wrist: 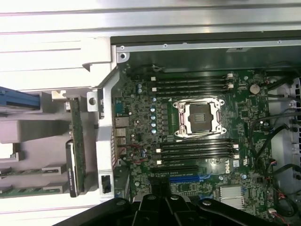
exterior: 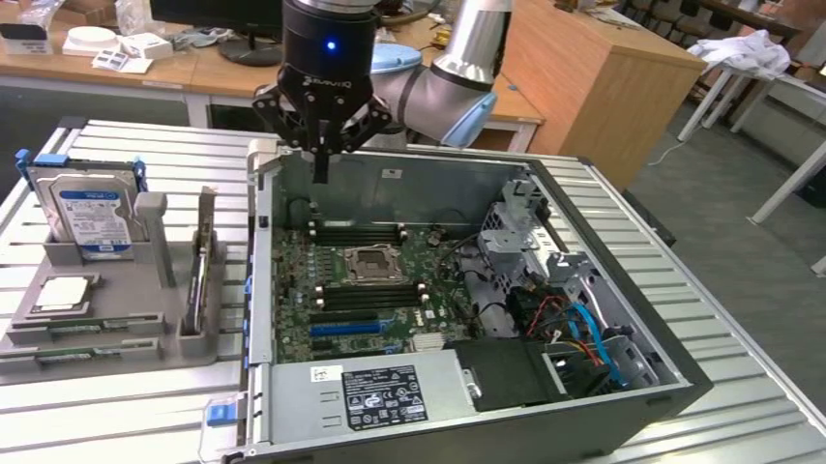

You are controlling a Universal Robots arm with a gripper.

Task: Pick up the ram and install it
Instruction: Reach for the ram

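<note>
The ram (exterior: 203, 263) is a thin green stick standing on edge in a grey holder (exterior: 155, 319), at the exterior view's left of the open computer case (exterior: 645, 377). The wrist view has the same ram (wrist: 78, 141) at its lower left. My gripper (exterior: 320, 177) hangs above the far left corner of the case, fingers shut with nothing between them, and well apart from the ram. Its black fingers (wrist: 164, 205) point down over the motherboard (wrist: 141, 122). Black memory slots (wrist: 190, 83) lie on both sides of the processor socket (wrist: 200, 117).
The grey holder also carries a blue-labelled hard drive (exterior: 91, 215), a square silver processor (exterior: 65, 293) and another green stick (exterior: 77, 332). Cables and a drive cage (exterior: 568, 309) crowd the case at the exterior view's right. A power supply (exterior: 374, 391) sits at its near end.
</note>
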